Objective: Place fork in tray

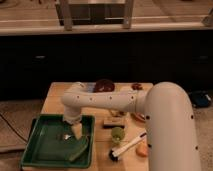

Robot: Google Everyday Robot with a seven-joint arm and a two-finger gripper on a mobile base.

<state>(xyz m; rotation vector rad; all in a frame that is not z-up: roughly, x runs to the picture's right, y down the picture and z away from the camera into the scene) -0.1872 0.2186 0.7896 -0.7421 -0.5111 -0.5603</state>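
I have the pale two-finger gripper (pixel 75 131) low inside the large dark-green plastic tray (pixel 46 146), and the small silvery metal fork (pixel 65 136) shows as a pale glint on the tray floor just beside it. I cannot tell whether the gripper grasps the fork or has let go. I judge this the placing step; next comes a clean release, then lifting straight up clear of the curved green piece (pixel 80 149).

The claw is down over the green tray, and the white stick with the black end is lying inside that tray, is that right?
Not quite. The claw is over the green tray, but the white stick with the black end lies outside it, on the wooden table beside the tray's rim, as the camera view shows.
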